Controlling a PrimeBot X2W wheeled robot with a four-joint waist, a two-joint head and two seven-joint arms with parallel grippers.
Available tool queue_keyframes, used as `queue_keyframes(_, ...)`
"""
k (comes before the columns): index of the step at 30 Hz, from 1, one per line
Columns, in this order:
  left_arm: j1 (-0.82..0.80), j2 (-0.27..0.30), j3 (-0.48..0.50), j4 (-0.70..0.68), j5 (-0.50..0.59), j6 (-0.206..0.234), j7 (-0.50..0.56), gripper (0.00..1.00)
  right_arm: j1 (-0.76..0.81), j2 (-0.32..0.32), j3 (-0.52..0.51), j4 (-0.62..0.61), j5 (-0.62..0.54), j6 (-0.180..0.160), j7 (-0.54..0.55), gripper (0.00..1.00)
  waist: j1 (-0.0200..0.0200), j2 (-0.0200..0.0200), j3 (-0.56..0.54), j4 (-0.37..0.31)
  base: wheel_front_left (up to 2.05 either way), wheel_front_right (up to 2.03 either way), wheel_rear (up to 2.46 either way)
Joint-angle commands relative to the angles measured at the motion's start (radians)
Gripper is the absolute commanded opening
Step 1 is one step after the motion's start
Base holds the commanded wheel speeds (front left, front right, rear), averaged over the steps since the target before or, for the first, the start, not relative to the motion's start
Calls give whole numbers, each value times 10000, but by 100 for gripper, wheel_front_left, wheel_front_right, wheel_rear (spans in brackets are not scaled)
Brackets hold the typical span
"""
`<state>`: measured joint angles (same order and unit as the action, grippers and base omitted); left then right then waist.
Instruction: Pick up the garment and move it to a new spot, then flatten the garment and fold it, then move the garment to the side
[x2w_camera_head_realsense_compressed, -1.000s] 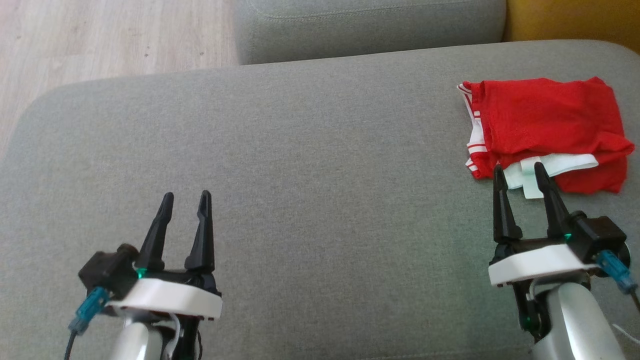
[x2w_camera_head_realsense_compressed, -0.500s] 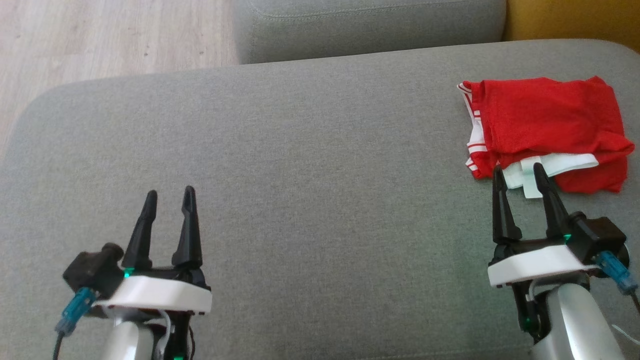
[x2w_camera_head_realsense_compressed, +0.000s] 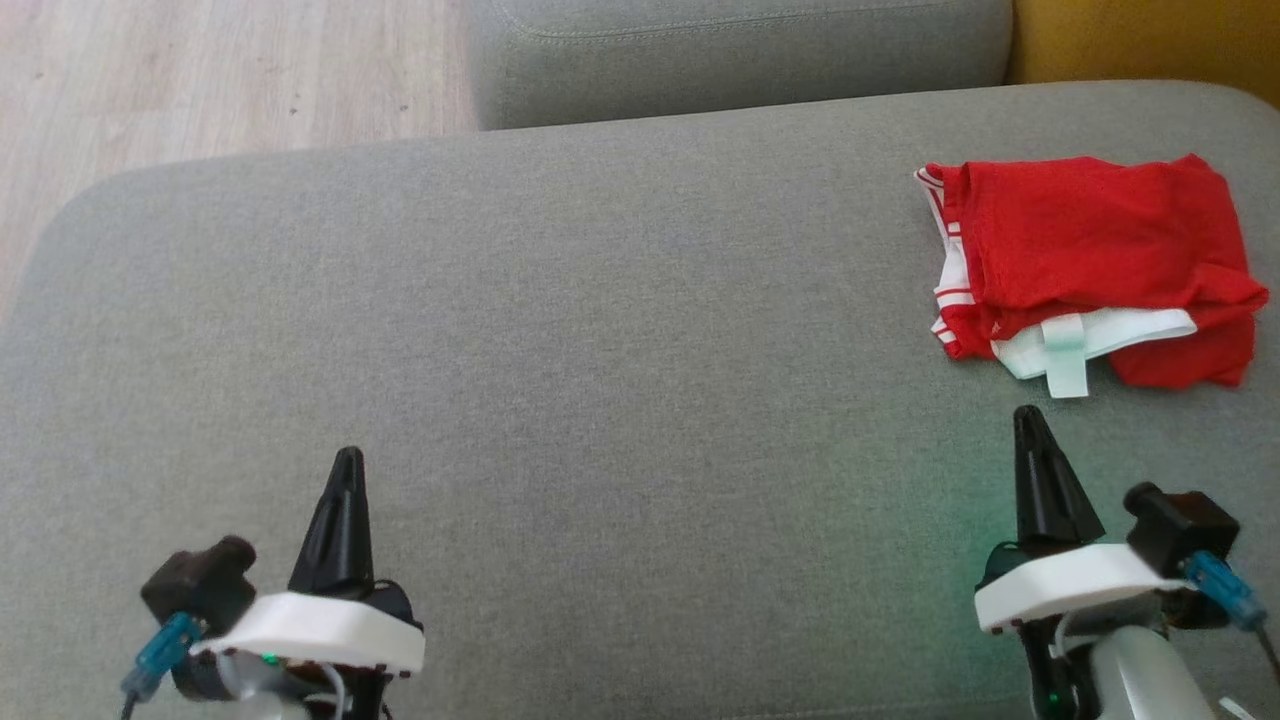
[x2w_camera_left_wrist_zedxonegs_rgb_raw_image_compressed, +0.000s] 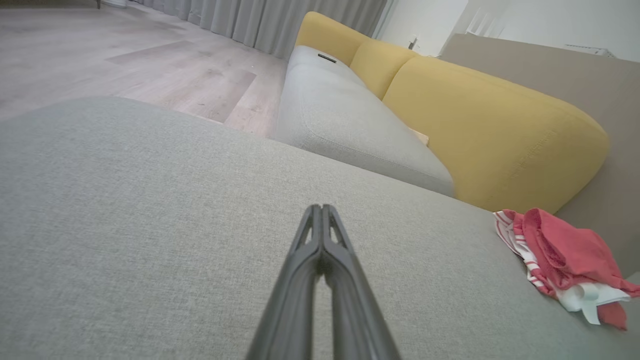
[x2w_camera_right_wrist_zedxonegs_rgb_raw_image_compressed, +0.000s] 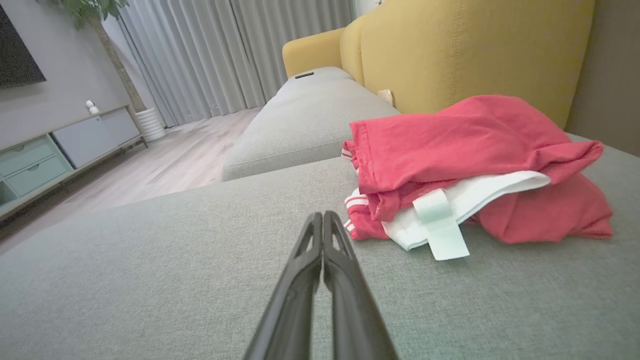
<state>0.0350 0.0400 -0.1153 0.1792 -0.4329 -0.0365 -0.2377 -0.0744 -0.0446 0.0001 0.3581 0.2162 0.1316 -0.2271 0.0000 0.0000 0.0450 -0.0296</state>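
- The garment (x2w_camera_head_realsense_compressed: 1100, 240) partly hides its lower layers under its red top fold.
- The head view's bottom edge cuts off the arms behind the left gripper (x2w_camera_head_realsense_compressed: 348, 462) and the right gripper (x2w_camera_head_realsense_compressed: 1028, 418).
- A small dark thing (x2w_camera_left_wrist_zedxonegs_rgb_raw_image_compressed: 327, 58) on the far seat (x2w_camera_left_wrist_zedxonegs_rgb_raw_image_compressed: 340, 115) is too small to identify.

My left tool (x2w_camera_head_realsense_compressed: 347, 462) sits over the near left of the cushion (x2w_camera_head_realsense_compressed: 600, 330); my right tool (x2w_camera_head_realsense_compressed: 1028, 420) sits over its near right, well apart from the other; the garment (x2w_camera_head_realsense_compressed: 1090, 250) lies on the cushion's far right, just beyond my right tool and not touching it; behind the cushion lies another seat (x2w_camera_head_realsense_compressed: 740, 50); the floor (x2w_camera_head_realsense_compressed: 200, 70) is to that seat's left, the backrest (x2w_camera_head_realsense_compressed: 1150, 35) to its right.
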Motion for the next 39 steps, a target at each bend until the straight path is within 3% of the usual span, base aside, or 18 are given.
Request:
queue_keyframes(1, -459, 43, 123, -295, -261, -59, 64, 0, -479, -18, -51, -373, 319, -1, 82, 0, 0, 0, -6, 4, 0, 0, 0)
queue_keyframes(39, -766, 129, 724, 11, -4011, -341, 1092, 0, -427, -31, -396, -623, 4666, -3, 1140, 0, 0, 0, -138, 97, 0, 0, 0)
